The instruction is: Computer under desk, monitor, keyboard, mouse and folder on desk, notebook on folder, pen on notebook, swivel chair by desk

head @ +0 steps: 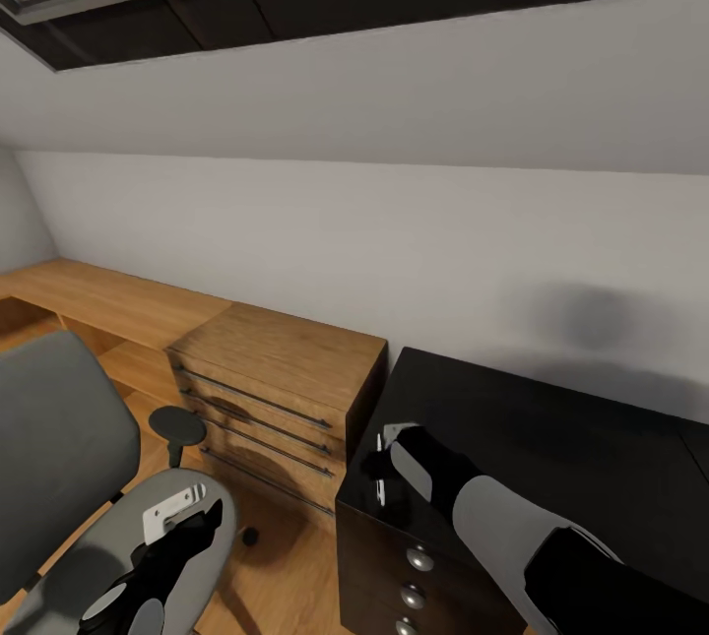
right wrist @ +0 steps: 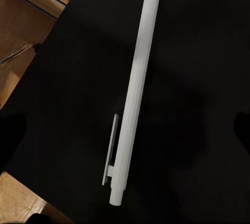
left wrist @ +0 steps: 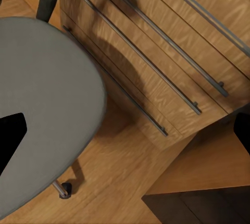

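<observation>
The pen point(right wrist: 134, 94), a slim silvery-white stick with a clip, lies flat on the glossy black top of the desk point(right wrist: 198, 52) near its left corner. My right gripper point(right wrist: 125, 135) hovers over it, open, with one dark fingertip on each side and clear of it. In the head view that gripper point(head: 382, 466) is above the desk point(head: 551, 438) corner, with the pen point(head: 380, 489) just under it. My left gripper point(head: 195, 520) hangs open and empty over the grey seat of the swivel chair point(head: 59, 448). The seat point(left wrist: 47, 94) is bare.
A light wooden dresser point(head: 286, 359) with long bar handles stands between chair and desk, with a narrow gap to the desk's side. The desk's black drawer unit point(head: 414, 561) with round knobs faces me. The chair's black armrest point(head: 177, 423) sticks up near the dresser. A grey wall runs behind.
</observation>
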### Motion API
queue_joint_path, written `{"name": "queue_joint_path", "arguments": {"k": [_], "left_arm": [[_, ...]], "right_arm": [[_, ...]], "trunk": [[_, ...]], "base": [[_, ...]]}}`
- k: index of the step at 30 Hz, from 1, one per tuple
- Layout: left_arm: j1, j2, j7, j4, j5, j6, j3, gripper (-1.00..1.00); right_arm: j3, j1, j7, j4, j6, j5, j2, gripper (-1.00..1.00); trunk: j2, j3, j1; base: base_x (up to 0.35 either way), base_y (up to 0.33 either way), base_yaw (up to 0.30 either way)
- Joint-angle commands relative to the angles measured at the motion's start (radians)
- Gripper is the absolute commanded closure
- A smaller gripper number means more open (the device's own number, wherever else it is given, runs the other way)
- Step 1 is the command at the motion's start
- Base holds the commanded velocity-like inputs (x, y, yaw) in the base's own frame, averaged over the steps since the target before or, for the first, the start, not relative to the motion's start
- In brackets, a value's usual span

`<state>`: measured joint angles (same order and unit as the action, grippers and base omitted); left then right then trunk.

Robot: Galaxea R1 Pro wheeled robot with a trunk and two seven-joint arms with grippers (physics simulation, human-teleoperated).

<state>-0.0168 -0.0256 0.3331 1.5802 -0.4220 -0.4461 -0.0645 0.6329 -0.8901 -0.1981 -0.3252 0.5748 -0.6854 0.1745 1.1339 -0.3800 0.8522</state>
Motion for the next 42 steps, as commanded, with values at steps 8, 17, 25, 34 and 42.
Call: {"name": "queue_joint_path", "arguments": {"k": [8, 17, 25, 34, 42], "left_arm": [[0.0, 0.0, 0.006, 0.003, -0.011, -0.003, -0.001, -1.0], [0.0, 0.0, 0.006, 0.003, -0.011, -0.003, -0.001, -1.0], [0.0, 0.0, 0.006, 0.002, -0.011, -0.003, -0.001, -1.0], [0.0, 0.0, 0.006, 0.003, -0.011, -0.003, -0.001, -1.0], [0.0, 0.0, 0.006, 0.004, -0.011, -0.003, -0.001, -1.0]], "right_arm": [[0.007, -0.001, -0.008, -0.001, 0.008, -0.039, 0.0, -1.0], [0.008, -0.001, -0.008, 0.0, 0.008, -0.042, 0.0, -1.0], [0.008, 0.0, -0.009, 0.001, 0.008, -0.04, 0.0, -1.0], [0.008, -0.001, -0.008, 0.003, 0.007, -0.04, 0.0, -1.0], [0.007, -0.001, -0.009, 0.003, 0.007, -0.04, 0.0, -1.0]], "trunk": [[0.001, -0.001, 0.0], [0.001, -0.001, 0.0], [0.029, -0.014, 0.015], [0.05, -0.023, 0.027], [0.078, -0.035, 0.042]], "base": [[0.0, 0.0, 0.0], [0.0, 0.0, 0.0], [0.0, 0.0, 0.0], [0.0, 0.0, 0.0], [0.0, 0.0, 0.0]]}}
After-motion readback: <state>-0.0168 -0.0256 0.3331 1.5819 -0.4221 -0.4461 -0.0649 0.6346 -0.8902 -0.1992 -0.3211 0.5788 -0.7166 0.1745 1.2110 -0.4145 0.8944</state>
